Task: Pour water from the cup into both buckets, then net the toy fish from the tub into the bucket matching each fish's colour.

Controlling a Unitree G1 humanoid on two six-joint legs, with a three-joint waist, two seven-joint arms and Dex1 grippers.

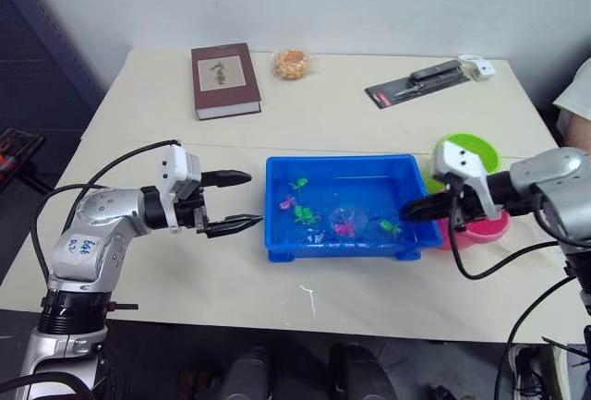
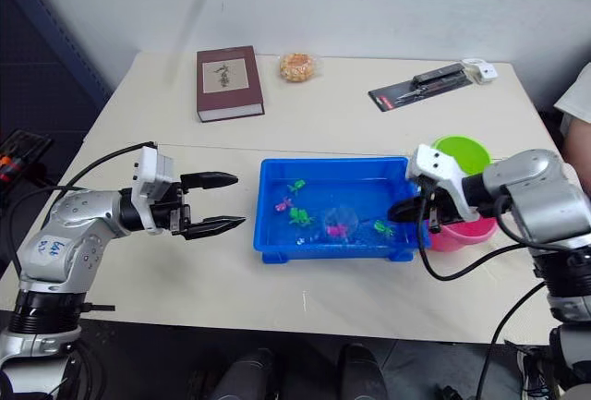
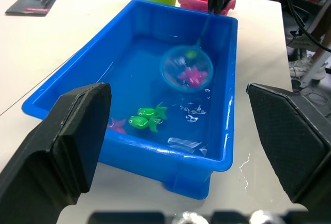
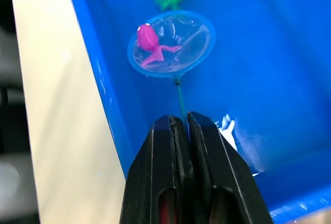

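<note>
The left arm reaches in from the lower left of the head view, forearm level, its left gripper pointing toward frame centre with the two black fingers spread wide apart. The right arm enters from the right edge, elbow bent, its right gripper angled inward, fingers pressed together.

Both arms were silver-grey metal with black joint rings. Left arm had a white sticker with blue handwriting. White wrist blocks, black tapered fingers, thin black cables looped along each arm, right arm included.
</note>
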